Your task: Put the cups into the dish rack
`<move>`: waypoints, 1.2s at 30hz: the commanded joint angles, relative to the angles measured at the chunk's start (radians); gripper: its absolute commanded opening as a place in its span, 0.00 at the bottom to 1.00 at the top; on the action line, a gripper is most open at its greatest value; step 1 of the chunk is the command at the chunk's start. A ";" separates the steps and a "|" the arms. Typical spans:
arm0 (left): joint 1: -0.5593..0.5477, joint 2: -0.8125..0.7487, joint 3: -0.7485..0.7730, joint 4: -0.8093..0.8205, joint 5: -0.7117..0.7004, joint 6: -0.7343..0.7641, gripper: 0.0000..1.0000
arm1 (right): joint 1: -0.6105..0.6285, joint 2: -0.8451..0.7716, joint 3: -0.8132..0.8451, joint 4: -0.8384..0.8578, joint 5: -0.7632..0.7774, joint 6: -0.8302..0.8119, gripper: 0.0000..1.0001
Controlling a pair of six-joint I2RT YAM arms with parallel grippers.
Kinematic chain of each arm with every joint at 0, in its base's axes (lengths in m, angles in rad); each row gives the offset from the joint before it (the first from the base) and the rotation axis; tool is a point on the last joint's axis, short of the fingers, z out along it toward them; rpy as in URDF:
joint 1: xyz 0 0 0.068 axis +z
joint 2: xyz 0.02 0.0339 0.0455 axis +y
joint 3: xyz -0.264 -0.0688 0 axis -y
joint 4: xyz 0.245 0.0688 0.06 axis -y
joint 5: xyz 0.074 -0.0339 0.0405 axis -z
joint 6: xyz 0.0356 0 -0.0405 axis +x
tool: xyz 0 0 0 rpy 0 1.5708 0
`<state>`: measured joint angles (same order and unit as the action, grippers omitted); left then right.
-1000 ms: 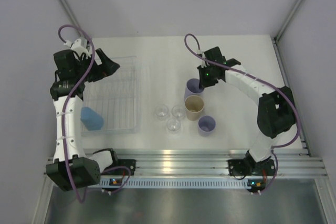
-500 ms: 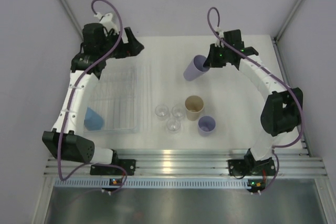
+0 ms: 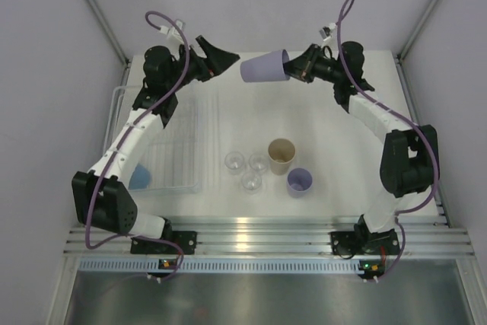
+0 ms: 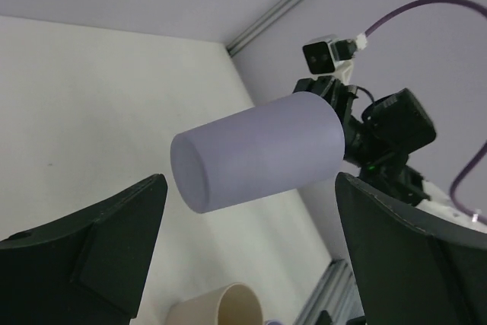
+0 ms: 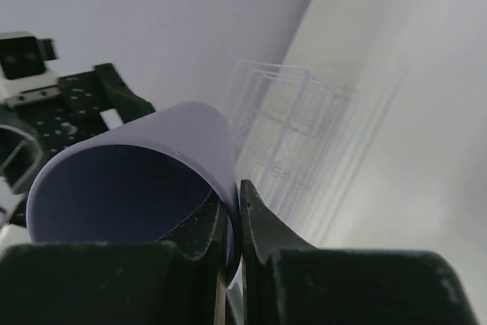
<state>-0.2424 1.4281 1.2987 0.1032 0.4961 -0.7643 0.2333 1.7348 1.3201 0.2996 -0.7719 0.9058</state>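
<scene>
My right gripper [image 3: 298, 71] is shut on the rim of a lavender cup [image 3: 264, 67], holding it on its side high above the table's back; one finger is inside it, one outside [image 5: 255, 226]. The same lavender cup [image 4: 255, 148] hangs just ahead of my left gripper [image 3: 228, 58], which is open and empty, its jaws wide apart. The clear dish rack [image 3: 171, 138] lies at the left with a blue cup [image 3: 139, 176] in its near corner. A beige cup [image 3: 281, 154], a second lavender cup [image 3: 299, 182] and three clear cups [image 3: 248, 168] stand mid-table.
White walls and metal frame posts [image 3: 99, 13] close in the table at the back and sides. The arms' base rail [image 3: 259, 234] runs along the near edge. The dish rack also shows in the right wrist view [image 5: 285, 127].
My right gripper has lifted the lavender cup up and back-left, tipping it on its side. My left arm has swung right and up until its open jaws face the cup's base.
</scene>
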 commanded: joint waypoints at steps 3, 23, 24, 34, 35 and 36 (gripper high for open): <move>0.000 0.003 -0.062 0.408 0.116 -0.256 0.98 | 0.008 0.011 -0.012 0.546 -0.104 0.367 0.00; -0.040 0.031 -0.047 0.414 0.117 -0.257 0.99 | 0.060 0.072 -0.041 0.837 -0.090 0.594 0.00; -0.046 0.034 -0.045 0.414 0.117 -0.259 0.99 | 0.061 0.071 -0.044 0.839 -0.092 0.594 0.00; -0.120 0.080 0.013 0.414 0.093 -0.251 0.99 | 0.092 0.100 -0.030 0.852 -0.093 0.601 0.00; -0.124 0.081 0.014 0.414 0.091 -0.251 0.99 | 0.095 0.103 -0.028 0.855 -0.092 0.602 0.00; -0.135 0.084 0.014 0.414 0.091 -0.248 0.99 | 0.097 0.104 -0.024 0.857 -0.093 0.605 0.00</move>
<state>-0.3546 1.5032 1.2705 0.4545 0.5953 -1.0225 0.3088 1.8305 1.2686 1.0634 -0.8665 1.5013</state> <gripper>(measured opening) 0.985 0.047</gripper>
